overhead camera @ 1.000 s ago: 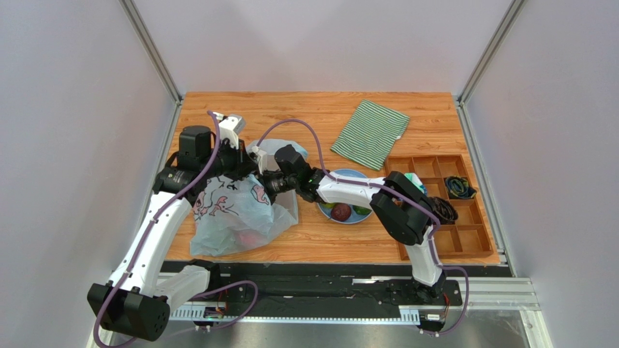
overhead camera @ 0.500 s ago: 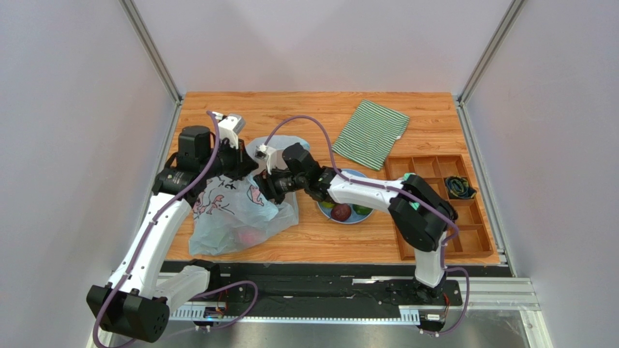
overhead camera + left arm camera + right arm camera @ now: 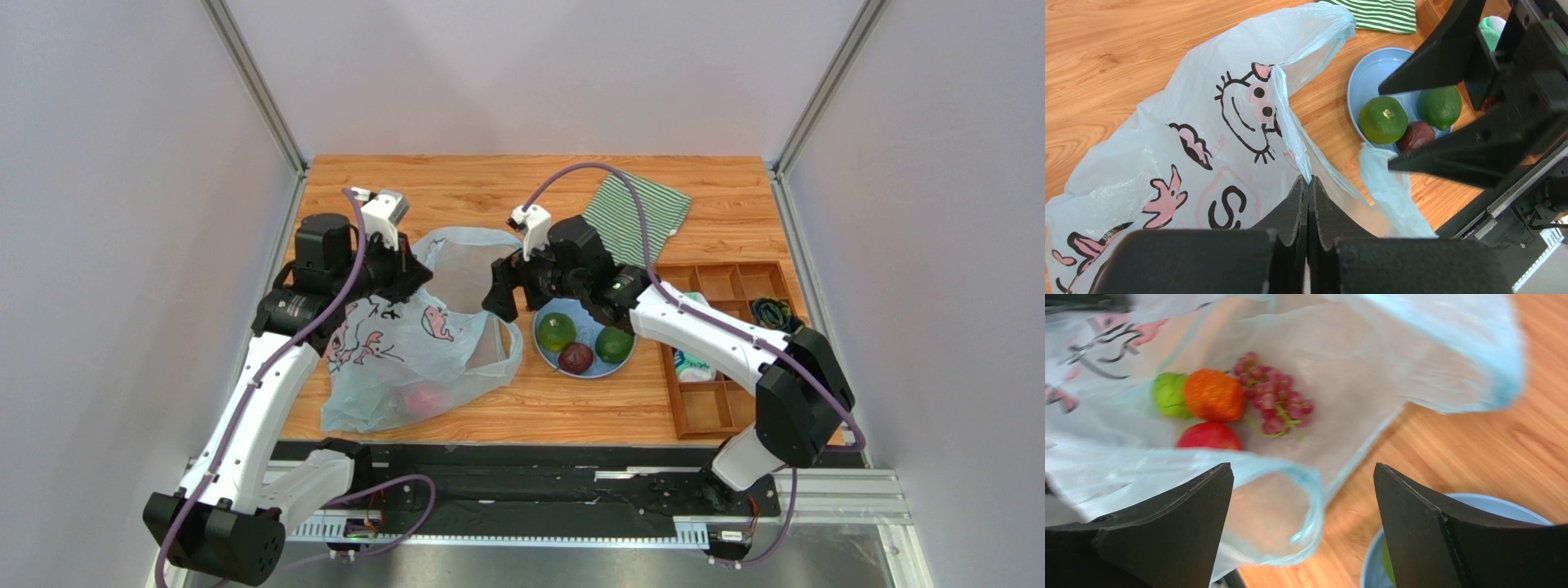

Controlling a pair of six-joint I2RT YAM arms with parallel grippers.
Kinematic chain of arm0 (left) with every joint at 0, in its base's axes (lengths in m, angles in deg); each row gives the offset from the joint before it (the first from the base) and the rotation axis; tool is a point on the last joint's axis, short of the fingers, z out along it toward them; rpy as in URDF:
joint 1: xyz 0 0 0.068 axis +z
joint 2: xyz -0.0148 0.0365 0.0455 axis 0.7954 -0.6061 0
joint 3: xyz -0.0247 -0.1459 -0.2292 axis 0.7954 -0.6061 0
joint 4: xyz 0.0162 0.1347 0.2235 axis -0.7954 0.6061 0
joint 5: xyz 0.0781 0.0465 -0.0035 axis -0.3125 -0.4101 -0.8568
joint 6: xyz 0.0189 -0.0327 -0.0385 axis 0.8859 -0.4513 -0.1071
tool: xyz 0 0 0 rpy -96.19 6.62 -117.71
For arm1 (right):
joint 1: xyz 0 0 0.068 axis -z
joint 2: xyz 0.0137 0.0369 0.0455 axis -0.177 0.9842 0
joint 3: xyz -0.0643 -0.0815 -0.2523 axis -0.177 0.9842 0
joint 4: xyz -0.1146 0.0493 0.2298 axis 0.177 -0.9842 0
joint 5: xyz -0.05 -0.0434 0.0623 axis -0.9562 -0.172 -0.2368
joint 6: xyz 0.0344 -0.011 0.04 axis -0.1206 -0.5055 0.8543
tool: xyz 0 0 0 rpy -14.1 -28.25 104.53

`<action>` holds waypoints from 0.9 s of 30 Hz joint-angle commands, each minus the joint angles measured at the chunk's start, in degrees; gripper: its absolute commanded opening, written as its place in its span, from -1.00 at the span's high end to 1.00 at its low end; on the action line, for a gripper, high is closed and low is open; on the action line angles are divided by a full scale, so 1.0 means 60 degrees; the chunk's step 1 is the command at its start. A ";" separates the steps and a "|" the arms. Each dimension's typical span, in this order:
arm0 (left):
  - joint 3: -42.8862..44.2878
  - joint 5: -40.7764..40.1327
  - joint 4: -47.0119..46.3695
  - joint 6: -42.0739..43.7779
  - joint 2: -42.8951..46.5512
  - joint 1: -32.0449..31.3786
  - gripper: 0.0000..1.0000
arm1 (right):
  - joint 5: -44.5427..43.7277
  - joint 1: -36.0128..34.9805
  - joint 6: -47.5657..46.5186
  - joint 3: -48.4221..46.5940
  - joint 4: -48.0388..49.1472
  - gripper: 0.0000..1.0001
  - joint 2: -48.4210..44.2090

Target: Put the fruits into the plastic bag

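Four fruits in bag (image 3: 405, 355), seen through its open mouth from the right wrist:
- grapes (image 3: 1275, 407), loose bunch, on the bag's floor;
- orange (image 3: 1212, 395), touching grapes and green ball (image 3: 1169, 395);
- apple (image 3: 1208, 436), just below the orange, partly behind the bag's rim.

Three fruits on plate (image 3: 601, 370), just right of the bag:
- two green fruits (image 3: 556, 331) (image 3: 613, 344);
- purple fruit (image 3: 575, 358), between them at the near side.

Bag: lies on table (image 3: 491, 184), left of centre, mouth turned toward the plate.

Left claw (image 3: 1309, 196): fingers pressed together, pinching the bag's film at the far rim and holding it up.

Right claw (image 3: 1301, 478): spread wide, holding nothing, above the bag's mouth by the plate's edge.

Other: striped cloth (image 3: 632, 221) at the far right; wooden tray (image 3: 736, 404) right of the plate.
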 commanded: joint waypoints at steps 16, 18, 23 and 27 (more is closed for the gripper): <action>0.0161 -0.0024 -0.0284 0.0066 0.0076 0.0035 1.00 | -0.0211 0.1232 0.1141 -0.0208 0.1248 -0.74 0.2075; 0.0176 -0.0024 -0.0284 0.0080 0.0061 0.0035 1.00 | -0.0094 0.1262 0.1053 -0.0296 0.1879 -0.73 0.2353; 0.0176 -0.0039 -0.0270 0.0095 0.0032 0.0035 1.00 | 0.0096 0.1320 0.0848 -0.0735 0.3139 -0.70 0.2939; 0.0191 -0.0039 -0.0270 0.0095 0.0032 0.0035 1.00 | 0.0696 0.1422 0.0789 -0.1189 0.3958 -0.61 0.3511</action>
